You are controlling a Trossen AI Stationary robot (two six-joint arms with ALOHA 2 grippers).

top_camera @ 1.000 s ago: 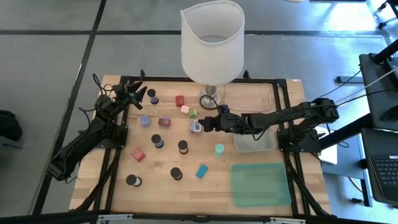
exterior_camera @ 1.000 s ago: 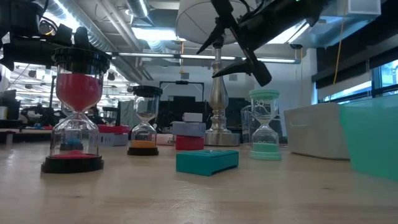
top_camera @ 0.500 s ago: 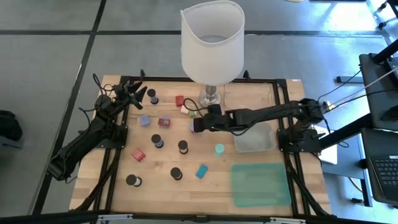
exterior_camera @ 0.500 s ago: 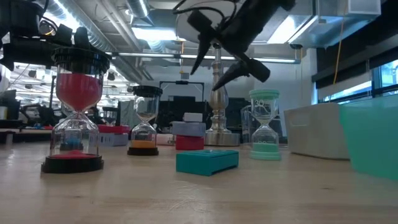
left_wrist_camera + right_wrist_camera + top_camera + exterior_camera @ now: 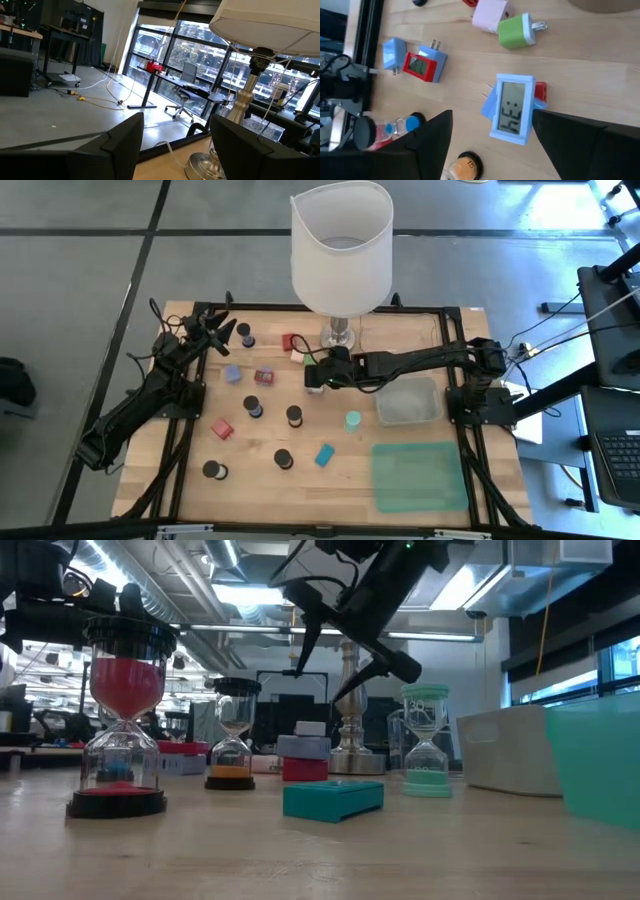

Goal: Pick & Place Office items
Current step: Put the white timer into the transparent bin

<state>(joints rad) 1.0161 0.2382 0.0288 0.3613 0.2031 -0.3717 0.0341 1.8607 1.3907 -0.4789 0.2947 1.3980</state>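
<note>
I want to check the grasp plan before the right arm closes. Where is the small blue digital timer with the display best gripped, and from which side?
From above, across its two long side edges. The blue timer lies flat, display up, an elongated box, and the open right gripper hangs over it with one finger to each side. The red piece touching one edge may crowd that finger.

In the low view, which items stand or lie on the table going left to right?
Red hourglass → orange hourglass → teal block → mint hourglass → grey tray → green mat. The right gripper hangs open above, between the orange and mint hourglasses.
</note>
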